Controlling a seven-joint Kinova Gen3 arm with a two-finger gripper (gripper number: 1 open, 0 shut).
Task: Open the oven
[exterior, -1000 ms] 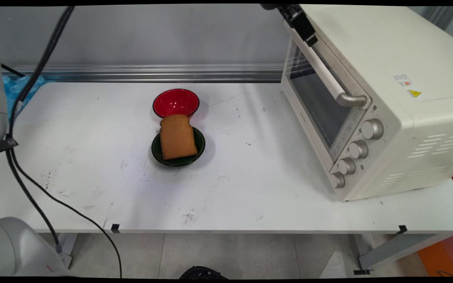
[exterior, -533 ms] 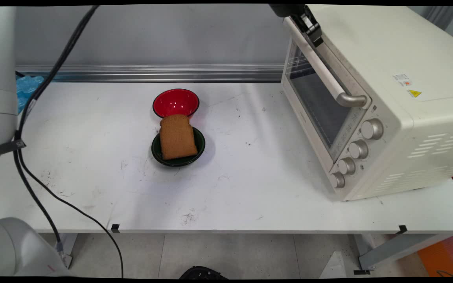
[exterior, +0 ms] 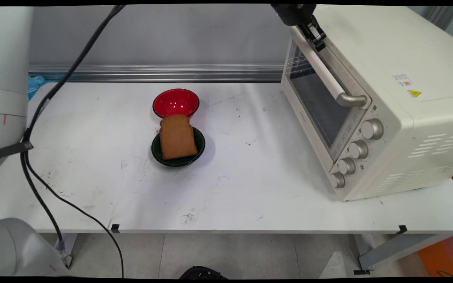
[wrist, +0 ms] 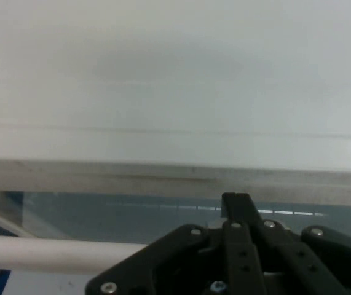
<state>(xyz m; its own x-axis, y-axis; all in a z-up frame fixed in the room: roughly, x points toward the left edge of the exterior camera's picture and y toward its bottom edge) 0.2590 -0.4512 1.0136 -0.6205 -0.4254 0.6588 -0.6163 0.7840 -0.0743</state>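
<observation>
Hanging at the top edge, the black two-finger gripper point(exterior: 316, 37) meets the cream toaster oven's point(exterior: 387, 98) upper door edge; its jaws look together. Open white table point(exterior: 250, 188) surrounds one red bowl point(exterior: 175, 102), one dark green bowl point(exterior: 200, 142) and one brown toast slice point(exterior: 177, 136).

Toaster oven point(exterior: 383, 98): cream body, silver knobs, dark glass door, cream handle point(exterior: 325, 72) with silver ends, small yellow warning sticker.
Hand point(exterior: 316, 34): black.
Bowl point(exterior: 175, 103): red, dark rim.
Bowl point(exterior: 200, 147): dark green.
Bread slice point(exterior: 177, 137): brown.
Bench point(exterior: 250, 188): white, grey scuffs.
</observation>
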